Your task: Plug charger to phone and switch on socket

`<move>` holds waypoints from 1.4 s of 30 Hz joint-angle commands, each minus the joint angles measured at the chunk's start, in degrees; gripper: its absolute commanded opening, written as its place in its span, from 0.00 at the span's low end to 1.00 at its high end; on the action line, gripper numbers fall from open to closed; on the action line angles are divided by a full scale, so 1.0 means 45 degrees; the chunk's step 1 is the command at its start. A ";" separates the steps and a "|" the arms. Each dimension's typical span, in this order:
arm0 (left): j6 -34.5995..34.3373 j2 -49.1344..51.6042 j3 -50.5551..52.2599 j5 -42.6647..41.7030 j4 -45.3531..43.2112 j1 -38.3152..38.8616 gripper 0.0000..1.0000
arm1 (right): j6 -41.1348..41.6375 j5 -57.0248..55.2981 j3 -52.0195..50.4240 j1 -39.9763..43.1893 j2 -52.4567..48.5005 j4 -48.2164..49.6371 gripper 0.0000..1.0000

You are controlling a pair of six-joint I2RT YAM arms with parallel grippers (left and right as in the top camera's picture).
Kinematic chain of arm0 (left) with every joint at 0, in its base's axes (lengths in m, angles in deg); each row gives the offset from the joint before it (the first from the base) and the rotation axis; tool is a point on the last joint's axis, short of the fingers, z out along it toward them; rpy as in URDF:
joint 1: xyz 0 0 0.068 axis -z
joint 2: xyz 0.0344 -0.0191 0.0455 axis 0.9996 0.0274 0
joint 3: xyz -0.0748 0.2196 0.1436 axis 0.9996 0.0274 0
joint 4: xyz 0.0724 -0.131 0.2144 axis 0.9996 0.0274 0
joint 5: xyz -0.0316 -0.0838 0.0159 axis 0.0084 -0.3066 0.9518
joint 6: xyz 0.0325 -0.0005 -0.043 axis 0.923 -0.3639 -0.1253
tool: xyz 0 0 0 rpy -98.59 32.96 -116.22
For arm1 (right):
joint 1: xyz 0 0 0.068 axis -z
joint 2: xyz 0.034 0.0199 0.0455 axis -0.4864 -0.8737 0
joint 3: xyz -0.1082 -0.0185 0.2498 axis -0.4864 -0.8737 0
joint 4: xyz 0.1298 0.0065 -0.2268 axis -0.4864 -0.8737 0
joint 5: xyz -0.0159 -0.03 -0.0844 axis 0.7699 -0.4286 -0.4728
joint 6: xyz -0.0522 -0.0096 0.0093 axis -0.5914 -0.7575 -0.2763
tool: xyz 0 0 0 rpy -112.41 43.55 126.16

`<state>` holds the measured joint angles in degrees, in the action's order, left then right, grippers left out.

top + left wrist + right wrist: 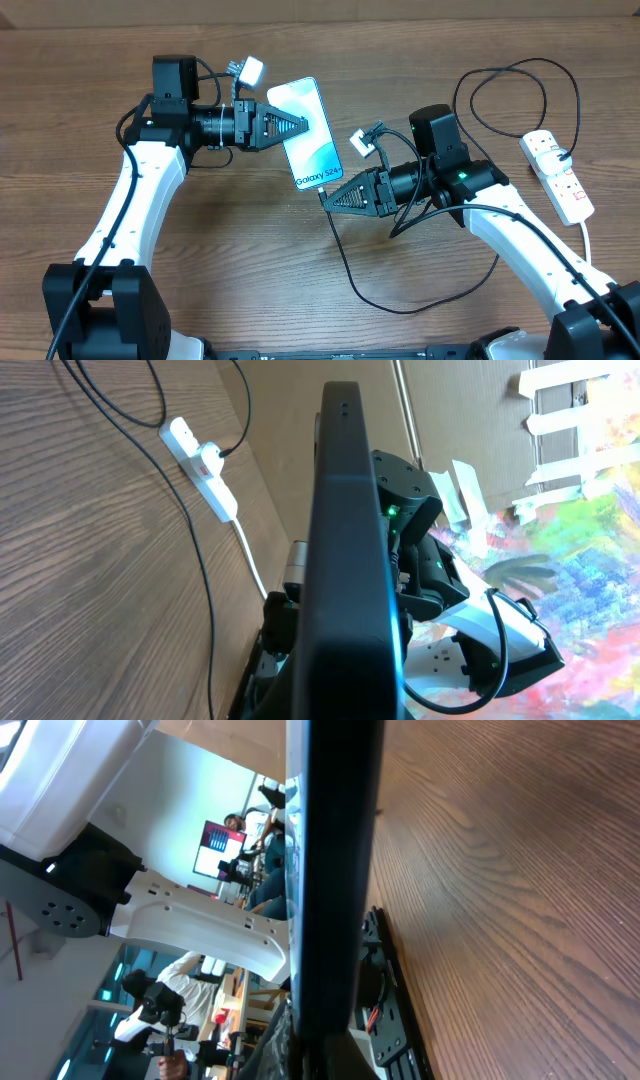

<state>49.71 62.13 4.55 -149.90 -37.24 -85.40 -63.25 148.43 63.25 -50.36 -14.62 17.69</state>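
Note:
The phone (312, 128), its light blue screen up with "Galaxy S24" at the near end, is held off the table. My left gripper (303, 127) is shut on its left long edge. My right gripper (328, 194) is shut on the charger's connector tip at the phone's near end. The black charger cable (352, 280) runs down, loops right and back to a white plug in the socket (557, 176). In the left wrist view the phone (345, 530) is a dark edge-on bar, with the socket (200, 460) beyond. In the right wrist view the phone (335, 870) runs into my jaws.
The socket's thick white cord (588, 245) leaves toward the right front edge. The charger cable loops over the table behind the right arm (500, 80). A white tag (250, 70) sticks up on the left wrist, another (361, 143) on the right.

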 commanded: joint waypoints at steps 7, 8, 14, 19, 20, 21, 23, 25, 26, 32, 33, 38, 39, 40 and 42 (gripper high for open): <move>0.0393 -0.0126 -0.0228 -0.0680 0.0049 0.0083 0.04 | 0.0049 0.0301 0.0029 -0.0024 0.0185 0.0661 0.04; 0.0398 -0.0126 -0.0228 -0.0680 0.0049 0.0083 0.04 | 0.0049 0.0301 0.0029 -0.0024 0.0189 0.0743 0.04; 0.0393 -0.0126 -0.0228 -0.0680 0.0049 0.0083 0.04 | 0.0053 -0.0078 0.0029 -0.0024 0.0185 0.0670 0.04; 0.0393 -0.0126 -0.0228 -0.0685 0.0049 0.0083 0.04 | 0.0053 -0.0083 0.0029 -0.0024 0.0185 0.0597 0.04; 0.0393 -0.0126 -0.0228 -0.0685 0.0049 0.0083 0.05 | 0.0053 -0.0087 0.0029 -0.0024 0.0185 0.0602 0.04; 0.0393 -0.0126 -0.0228 -0.0685 0.0049 0.0083 0.04 | 0.0053 -0.0092 0.0029 -0.0019 0.0185 0.0597 0.04; 0.0393 -0.0126 -0.0228 -0.0704 0.0049 0.0083 0.04 | 0.0053 -0.0092 0.0029 0.0010 0.0185 0.0597 0.04; 0.0398 -0.0126 -0.0228 -0.0806 0.0044 0.0083 0.04 | 0.0053 -0.0146 0.0029 0.0024 0.0185 0.0602 0.04; 0.0398 -0.0126 -0.0228 -0.0899 0.0039 0.0083 0.04 | 0.0053 -0.0223 0.0029 0.0024 0.0185 0.0597 0.04; 0.0398 -0.0126 -0.0228 -0.1020 0.0049 0.0083 0.04 | 0.0053 -0.0272 0.0029 0.0024 0.0185 0.0602 0.04; 0.0398 -0.0126 -0.0228 -0.1020 0.0049 0.0083 0.04 | 0.0053 -0.0272 0.0029 0.0024 0.0185 0.0602 0.04; 0.0398 -0.0126 -0.0228 -0.1122 0.0141 0.0083 0.04 | 0.0049 -0.0272 0.0029 0.0039 0.0185 0.0656 0.04; 0.0398 -0.0126 -0.0228 -0.1200 0.0141 0.0083 0.04 | 0.0053 -0.0272 0.0029 0.0087 0.0185 0.0665 0.04; 0.0398 -0.0126 -0.0228 -0.1239 0.0141 0.0083 0.04 | 0.0049 -0.0277 0.0029 0.0151 0.0185 0.0661 0.04; 0.0398 -0.0126 -0.0228 -0.1263 0.0141 0.0083 0.04 | 0.0053 -0.0267 0.0029 0.0355 0.0185 0.0646 0.04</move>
<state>49.75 62.13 4.55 -150.58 -36.81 -85.43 -63.08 147.99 63.25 -50.12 -14.62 20.22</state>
